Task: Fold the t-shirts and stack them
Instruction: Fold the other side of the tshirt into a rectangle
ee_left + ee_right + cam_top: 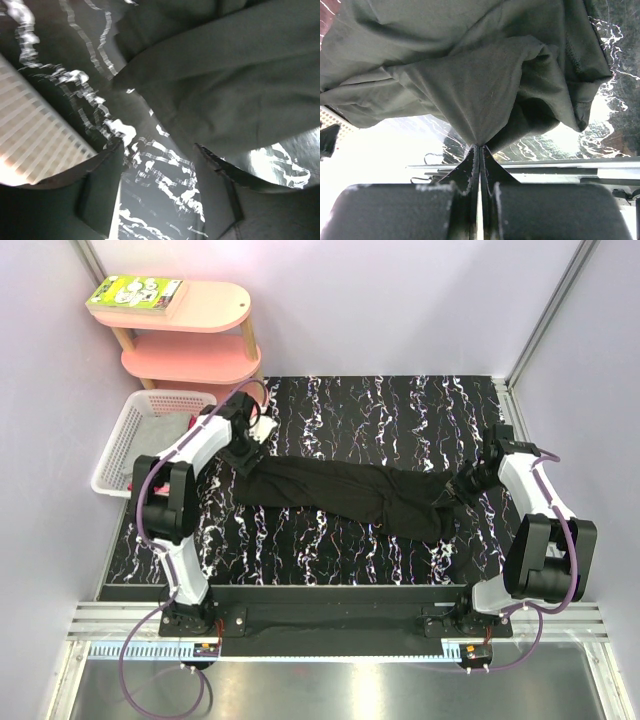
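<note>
Scene: a black t-shirt lies in a long, bunched band across the marbled tabletop, running from one arm to the other.
Right end effector: pressed together on a peak of the shirt's cloth, which fans out in taut creases from the pinch, as the right wrist view shows.
Left end effector: spread, with bare tabletop visible between its fingers; the shirt's edge sits just beyond the tips, seemingly not gripped.
Other garments: a scrap of red cloth shows at the inner edge of the white lattice basket off the tabletop's left side; grey cloth, likely a shirt, lies beside it in the basket.
Done: nothing visible; there is no folded shirt and no stack anywhere in view.
Left: by the look of it nearly everything. The black shirt has to be spread flat, folded and set down, then the remaining shirts brought out, folded and piled on top.
Stage: early, judged to be the straightening of the first shirt.
</note>
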### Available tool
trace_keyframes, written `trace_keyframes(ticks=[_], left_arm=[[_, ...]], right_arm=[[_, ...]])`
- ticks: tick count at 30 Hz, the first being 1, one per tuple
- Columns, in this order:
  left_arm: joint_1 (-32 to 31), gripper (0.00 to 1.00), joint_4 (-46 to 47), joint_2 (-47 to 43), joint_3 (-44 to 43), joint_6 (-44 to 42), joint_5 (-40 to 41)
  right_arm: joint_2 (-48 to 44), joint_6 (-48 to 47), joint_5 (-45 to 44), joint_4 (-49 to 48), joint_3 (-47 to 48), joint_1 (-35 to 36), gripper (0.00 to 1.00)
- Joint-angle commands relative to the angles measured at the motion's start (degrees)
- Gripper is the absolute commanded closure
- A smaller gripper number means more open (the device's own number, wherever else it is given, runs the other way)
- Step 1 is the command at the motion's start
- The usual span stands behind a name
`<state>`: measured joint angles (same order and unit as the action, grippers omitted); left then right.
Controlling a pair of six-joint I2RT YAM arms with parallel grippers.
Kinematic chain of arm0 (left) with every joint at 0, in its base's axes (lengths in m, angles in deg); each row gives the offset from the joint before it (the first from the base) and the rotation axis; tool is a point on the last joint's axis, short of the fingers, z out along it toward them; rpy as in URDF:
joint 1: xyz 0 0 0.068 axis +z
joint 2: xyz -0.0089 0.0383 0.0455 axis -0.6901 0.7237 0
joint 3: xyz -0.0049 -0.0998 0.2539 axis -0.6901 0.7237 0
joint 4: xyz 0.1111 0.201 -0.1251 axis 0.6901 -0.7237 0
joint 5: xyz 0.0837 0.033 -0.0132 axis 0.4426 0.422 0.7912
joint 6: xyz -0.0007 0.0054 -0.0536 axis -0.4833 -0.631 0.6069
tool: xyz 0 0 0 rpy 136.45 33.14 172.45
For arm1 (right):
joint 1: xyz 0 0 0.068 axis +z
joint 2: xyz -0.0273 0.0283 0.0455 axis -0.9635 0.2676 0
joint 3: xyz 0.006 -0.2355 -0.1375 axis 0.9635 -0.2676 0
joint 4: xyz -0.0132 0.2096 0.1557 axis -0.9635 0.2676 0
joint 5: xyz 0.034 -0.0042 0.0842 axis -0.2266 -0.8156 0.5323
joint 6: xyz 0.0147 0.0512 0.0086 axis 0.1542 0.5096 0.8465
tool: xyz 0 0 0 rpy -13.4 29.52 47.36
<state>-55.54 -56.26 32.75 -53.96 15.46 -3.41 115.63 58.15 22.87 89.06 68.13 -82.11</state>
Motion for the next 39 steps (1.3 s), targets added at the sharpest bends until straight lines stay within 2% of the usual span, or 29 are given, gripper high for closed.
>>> trace_keyframes(ticks=[1,12,15,20,27,29,30,31,36,38,39], left_arm=[[0.0,0.34,2.8,2.6,-4.1,1.1,-0.1],[0.0,0.33,4.0,8.4,-9.4,0.4,1.6],[0.0,0.41,4.1,9.4,-9.1,0.2,1.5],[-0.1,0.37,4.4,9.8,-7.7,0.1,1.3],[0.0,0.38,4.9,9.5,-5.9,0.2,0.9],[0.0,0.45,4.8,10.1,-6.3,0.3,0.8],[0.0,0.58,4.9,10.2,-6.5,0.5,0.6],[0.0,0.63,4.9,10.4,-6.8,0.5,0.6],[0.0,0.70,4.9,11.0,-8.1,0.9,0.3],[0.0,0.76,4.9,10.9,-8.2,0.7,0.3],[0.0,0.83,4.8,10.9,-8.2,0.6,0.3]], right_arm=[[-1.5,0.3,1.3,-0.4,0.2,-0.1,1.00],[-0.6,0.5,1.6,-0.8,0.6,-0.1,1.00],[-0.6,0.5,1.6,-0.8,0.9,-0.1,1.00],[-0.1,0.5,1.4,-0.7,1.2,-0.1,1.00],[0.4,0.6,1.6,-0.9,1.7,-0.1,1.00],[0.5,0.7,1.5,-1.0,2.0,-0.1,1.00],[0.6,0.6,1.5,-0.9,2.1,-0.1,1.00],[0.6,0.7,1.6,-1.0,2.2,-0.1,1.00],[0.4,0.7,1.6,-0.9,2.1,-0.1,1.00],[0.2,0.6,1.6,-1.0,2.0,-0.1,1.00],[0.3,0.6,1.6,-1.0,1.9,-0.1,1.00]])
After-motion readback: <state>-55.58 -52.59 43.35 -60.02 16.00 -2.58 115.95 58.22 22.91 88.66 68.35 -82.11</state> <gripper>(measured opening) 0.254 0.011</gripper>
